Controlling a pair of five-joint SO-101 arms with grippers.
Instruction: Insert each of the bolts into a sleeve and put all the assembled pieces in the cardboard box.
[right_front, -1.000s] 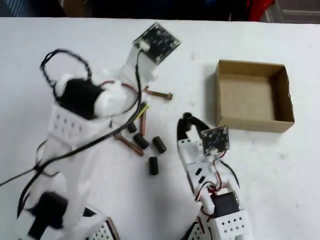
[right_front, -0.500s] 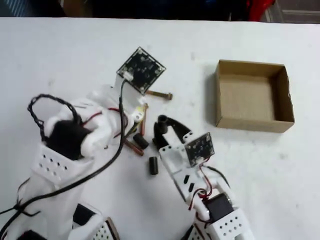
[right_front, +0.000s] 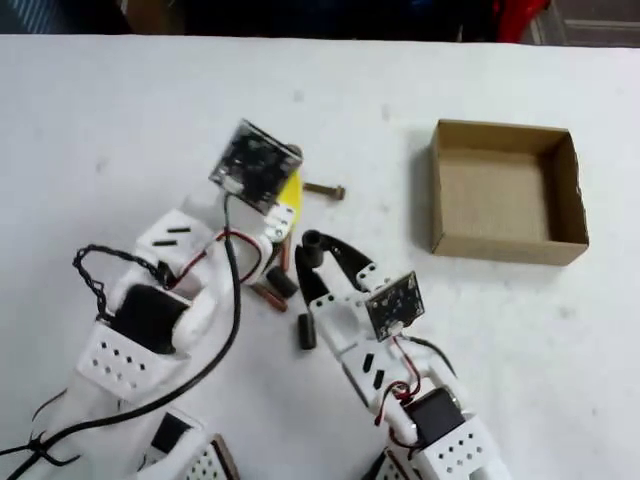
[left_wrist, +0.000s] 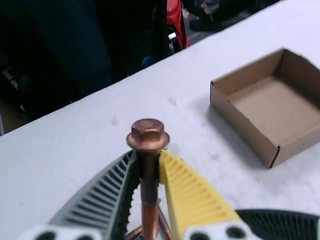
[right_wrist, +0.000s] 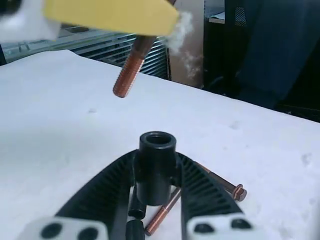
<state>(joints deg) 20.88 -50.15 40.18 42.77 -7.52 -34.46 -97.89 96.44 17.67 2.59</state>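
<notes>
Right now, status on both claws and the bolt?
Left claw shut on bolt. Right claw shut on black sleeve. Bolt tip apart from sleeve, not in. Nothing between them.

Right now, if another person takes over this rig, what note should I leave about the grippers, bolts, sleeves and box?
Left gripper: shut on a copper-coloured hex-head bolt, held off the white table.
Right gripper: shut on a black cylindrical sleeve, bore up; the held bolt's threaded tip is close by, not inserted.
On the table between the arms: loose bolts and four loose sleeves.
Brown cardboard box: empty.
Done: one bolt and one sleeve picked up.
Left: every insertion, then boxing all pieces.
</notes>
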